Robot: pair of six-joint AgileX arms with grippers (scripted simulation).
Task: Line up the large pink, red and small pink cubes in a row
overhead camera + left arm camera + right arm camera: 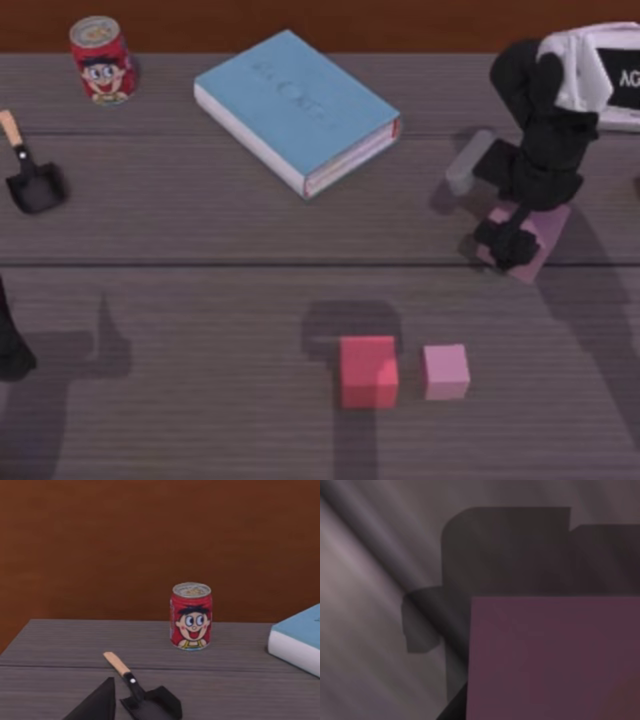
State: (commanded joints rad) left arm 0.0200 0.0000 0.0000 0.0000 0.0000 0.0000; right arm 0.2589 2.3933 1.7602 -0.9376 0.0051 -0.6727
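The red cube (368,371) and small pink cube (446,371) already sit side by side near the desk's front edge. The large pink cube (540,232) remains by the right edge, under the right gripper (510,243); whether its jaws grip it, I cannot tell. The left arm is parked at the left edge.

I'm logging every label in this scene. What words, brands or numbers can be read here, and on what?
"AG": partial letters on the right arm, cut off at the top view's edge.
Drink can: a printed cartoon face, no readable words.
Blue book: faint cover marks, too blurred to read.
Large pink cube, red cube, small pink cube: no text.
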